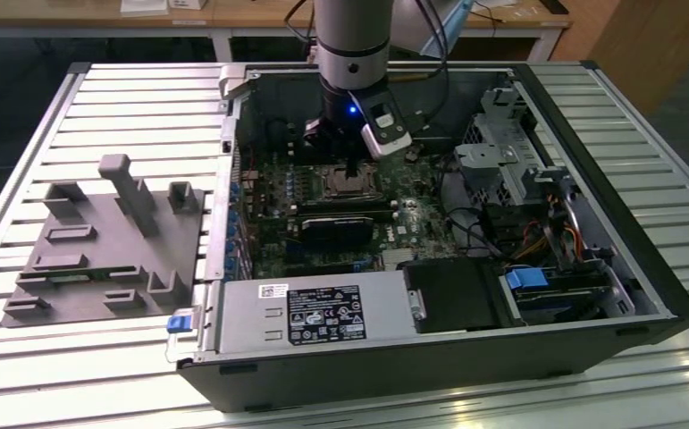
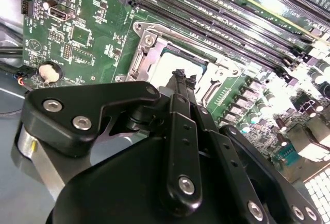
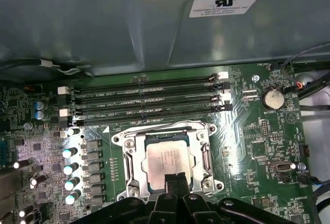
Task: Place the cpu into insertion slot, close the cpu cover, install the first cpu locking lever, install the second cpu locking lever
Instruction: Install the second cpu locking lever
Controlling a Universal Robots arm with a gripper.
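The gripper point(image 3: 175, 183), jaws pressed together holding nothing, is above the cpu point(image 3: 167, 159) under the cpu cover point(image 3: 135, 163).

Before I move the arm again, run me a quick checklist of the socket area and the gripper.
1. Chip in the socket: ok, its silver top lies flat within the frame.
2. Cover down around the chip: ok, it appears closed in the first wrist view.
3. Levers latched: cannot tell.
4. Gripper over the socket: ok, its fingertips sit above the chip.
5. Gripper carrying anything: ok, the fingers look shut together with nothing between them.
6. Memory slots beside the socket undisturbed: ok.
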